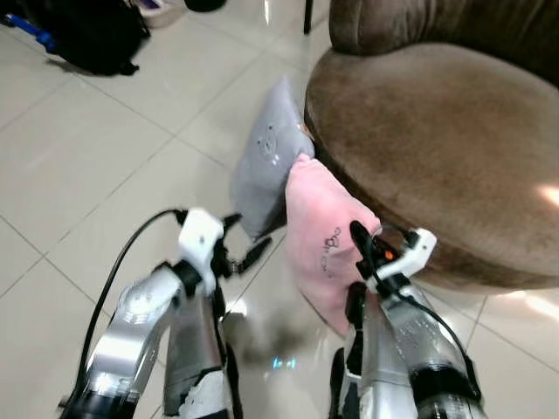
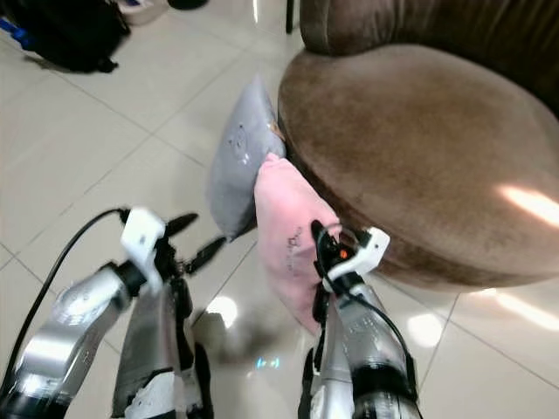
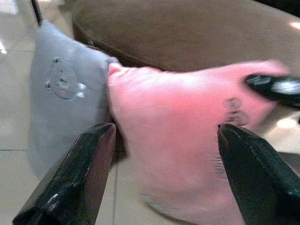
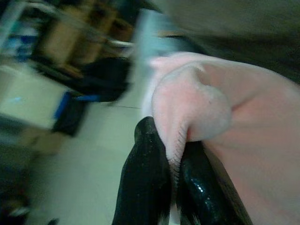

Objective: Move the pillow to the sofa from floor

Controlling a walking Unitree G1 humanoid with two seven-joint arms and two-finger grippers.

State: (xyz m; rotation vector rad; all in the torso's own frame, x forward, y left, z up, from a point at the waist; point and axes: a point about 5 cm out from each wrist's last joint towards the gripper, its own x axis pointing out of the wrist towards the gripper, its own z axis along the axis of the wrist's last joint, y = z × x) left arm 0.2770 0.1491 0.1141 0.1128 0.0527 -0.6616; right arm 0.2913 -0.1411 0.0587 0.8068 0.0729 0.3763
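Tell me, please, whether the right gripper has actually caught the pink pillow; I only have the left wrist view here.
Observer: Yes. In the right wrist view the right gripper is shut on a pinched fold of the pink pillow.
Operator: Thank you. Is the pillow on the sofa yet?
Observer: No. The head views show it leaning against the front of the brown sofa, lower end near the floor.
Operator: And where is my left gripper relative to it?
Observer: The left gripper is open, on the robot's left of the pink pillow, close below the grey pillow, touching neither.
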